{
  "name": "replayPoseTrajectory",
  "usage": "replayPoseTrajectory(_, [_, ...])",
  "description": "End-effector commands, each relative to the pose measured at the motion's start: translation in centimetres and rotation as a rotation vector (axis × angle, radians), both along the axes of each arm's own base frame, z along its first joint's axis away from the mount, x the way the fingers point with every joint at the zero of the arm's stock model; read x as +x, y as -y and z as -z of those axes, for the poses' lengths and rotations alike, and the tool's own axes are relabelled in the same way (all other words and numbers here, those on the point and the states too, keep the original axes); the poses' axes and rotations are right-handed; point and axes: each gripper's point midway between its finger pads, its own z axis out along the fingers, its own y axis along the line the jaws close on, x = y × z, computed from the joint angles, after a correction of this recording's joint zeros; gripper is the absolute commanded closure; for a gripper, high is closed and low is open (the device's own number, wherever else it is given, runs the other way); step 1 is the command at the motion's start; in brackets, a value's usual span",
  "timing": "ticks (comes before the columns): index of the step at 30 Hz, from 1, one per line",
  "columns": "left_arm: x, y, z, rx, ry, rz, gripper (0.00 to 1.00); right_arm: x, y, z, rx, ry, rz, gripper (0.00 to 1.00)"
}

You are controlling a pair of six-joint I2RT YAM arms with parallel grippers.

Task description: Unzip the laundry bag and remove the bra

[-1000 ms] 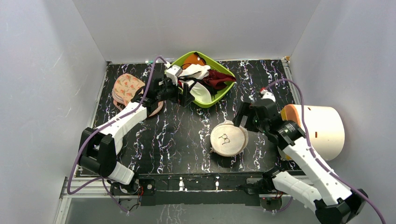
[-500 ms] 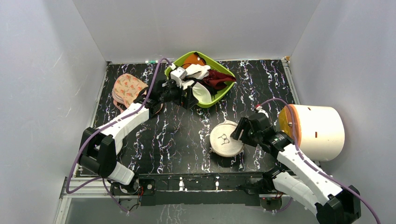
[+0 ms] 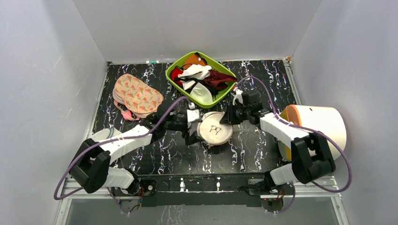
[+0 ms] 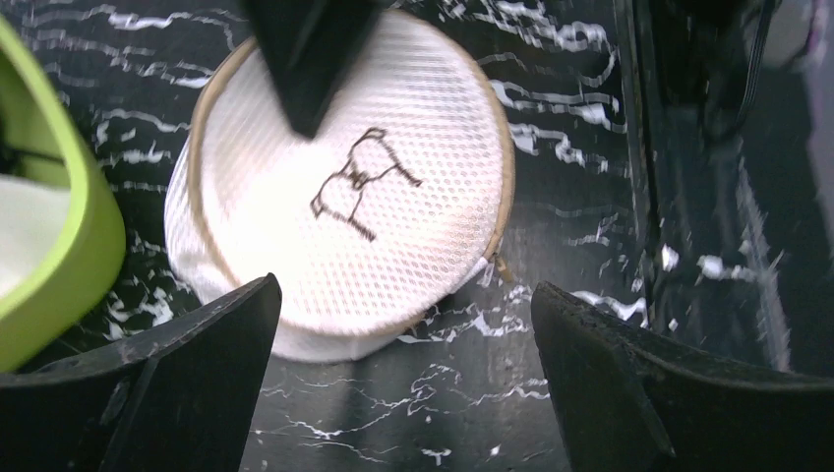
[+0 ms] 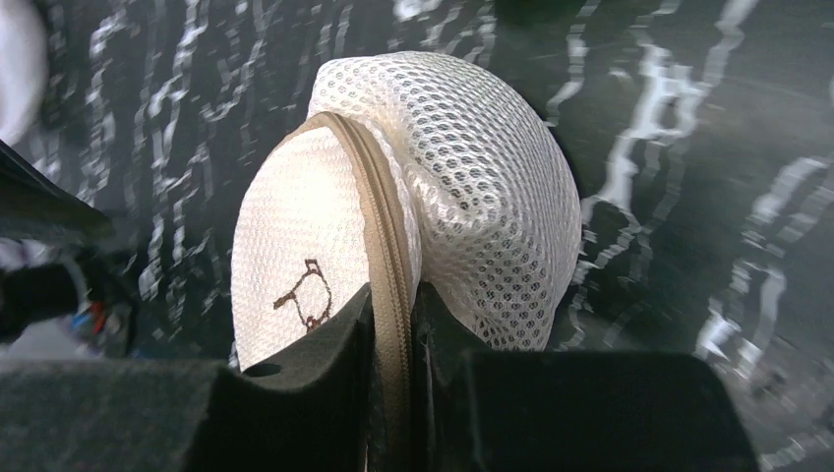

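Two arms meet at the middle of the black marbled table, and the laundry bag sits right between them, just in front of the green basket of clothes. It's a round cream mesh case, lid up, with the little black mark facing the overhead camera.

The right gripper has hold of the bag's rim on the far right side. Look at the wrist view: both dark fingers are pressed together on the tan zip band, mesh bulging out beside them. The zip is shut along the stretch in view.

The left gripper sits at the bag's opposite edge, jaws spread wide. Its own camera shows the two black fingers low in the frame, apart from each other and short of the mesh, not touching it.

Off to the far left lies the peach printed case. At the right edge, a white drum with an orange face lies on its side.
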Motion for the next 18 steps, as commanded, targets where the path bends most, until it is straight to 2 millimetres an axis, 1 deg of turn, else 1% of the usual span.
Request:
replayPoseTrajectory(1, [-1.4,-0.1,0.8,0.127,0.331,0.164,0.05,-1.9,-4.2,-2.5,0.219,-0.031,-0.293,0.87])
replayPoseTrajectory(3, [-1.6,0.0,2.3,0.209,0.424,0.173,0.13,-2.2,-4.3,-2.1,0.231,-0.063,-0.298,0.87])
replayPoseTrajectory(5, [-1.7,0.2,3.4,0.268,0.515,0.174,0.27,-2.4,-4.4,-2.1,0.243,-0.071,-0.299,0.86])
replayPoseTrajectory(6, [-2.0,0.3,3.9,0.290,0.546,0.180,0.32,-2.5,-4.5,-2.2,0.251,-0.069,-0.300,0.86])
replayPoseTrajectory(9, [-2.5,0.5,4.6,0.323,0.589,0.189,0.39,-2.4,-4.6,-2.2,0.257,-0.068,-0.303,0.86])
replayPoseTrajectory(11, [-2.8,0.5,4.8,0.336,0.588,0.208,0.41,-2.4,-4.6,-2.1,0.254,-0.071,-0.305,0.86])
replayPoseTrajectory(13, [-3.3,0.6,5.0,0.344,0.562,0.234,0.39,-2.3,-4.6,-2.0,0.253,-0.073,-0.305,0.86])
replayPoseTrajectory(14, [-3.9,0.6,5.0,0.347,0.535,0.253,0.35,-2.2,-4.6,-2.0,0.250,-0.073,-0.303,0.86])
replayPoseTrajectory(16, [-4.7,0.9,4.8,0.341,0.502,0.283,0.22,-2.0,-4.5,-1.8,0.241,-0.074,-0.297,0.86])
replayPoseTrajectory(17, [-4.7,1.1,4.6,0.339,0.513,0.275,0.18,-1.9,-4.5,-1.8,0.239,-0.076,-0.293,0.86])
replayPoseTrajectory(18, [-4.5,1.3,4.7,0.342,0.538,0.267,0.17,-1.8,-4.5,-1.8,0.240,-0.079,-0.291,0.86])
